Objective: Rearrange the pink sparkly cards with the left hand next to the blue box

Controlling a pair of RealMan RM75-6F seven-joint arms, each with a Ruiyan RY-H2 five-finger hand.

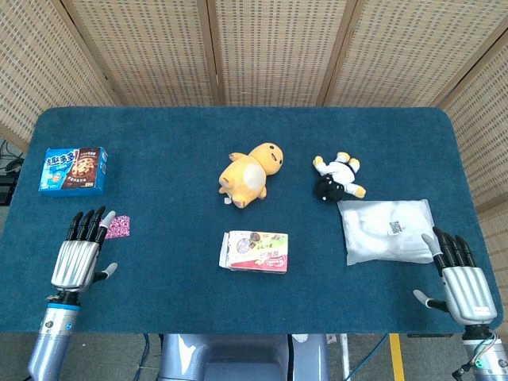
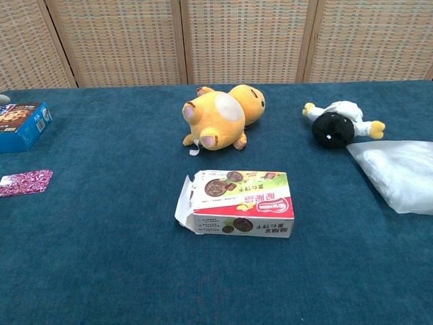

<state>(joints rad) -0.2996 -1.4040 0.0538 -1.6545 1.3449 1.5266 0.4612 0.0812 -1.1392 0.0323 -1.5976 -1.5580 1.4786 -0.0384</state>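
The pink sparkly cards [image 1: 120, 227] [image 2: 25, 182] lie flat on the blue cloth at the table's left side. Further back stands the blue box [image 1: 74, 170] [image 2: 21, 125], a short gap away from the cards. My left hand [image 1: 77, 254] hovers open near the front left edge, its fingertips just short of the cards, holding nothing. My right hand [image 1: 462, 281] hovers open at the front right corner, beside the white bag. Only a left fingertip shows in the chest view.
A yellow plush [image 1: 252, 175] and a black-and-white plush [image 1: 337, 178] lie mid-table. An opened snack carton [image 1: 255, 251] lies in front of them. A white plastic bag [image 1: 386, 230] sits at the right.
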